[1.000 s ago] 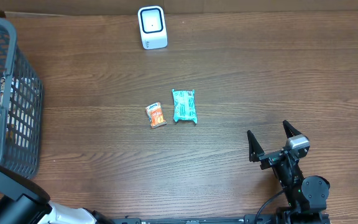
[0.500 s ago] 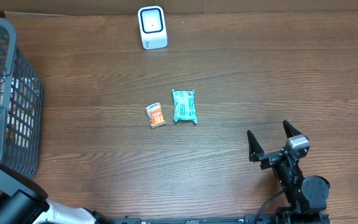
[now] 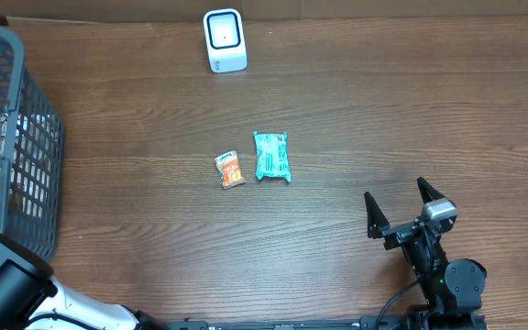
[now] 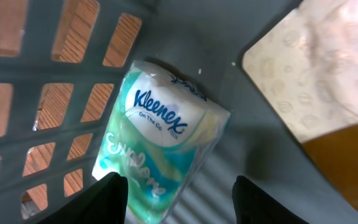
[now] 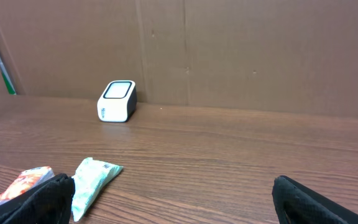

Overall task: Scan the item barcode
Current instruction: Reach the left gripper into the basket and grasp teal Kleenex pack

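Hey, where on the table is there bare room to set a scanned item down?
Bare tabletop lies between the white box-shaped scanner and the small orange packet and teal packet, and right of them up to the right gripper. Crowded: inside the grey plastic basket.

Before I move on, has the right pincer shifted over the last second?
No. In the overhead view the right pincer sits in the same spot, below and right of the teal packet, still wide open.
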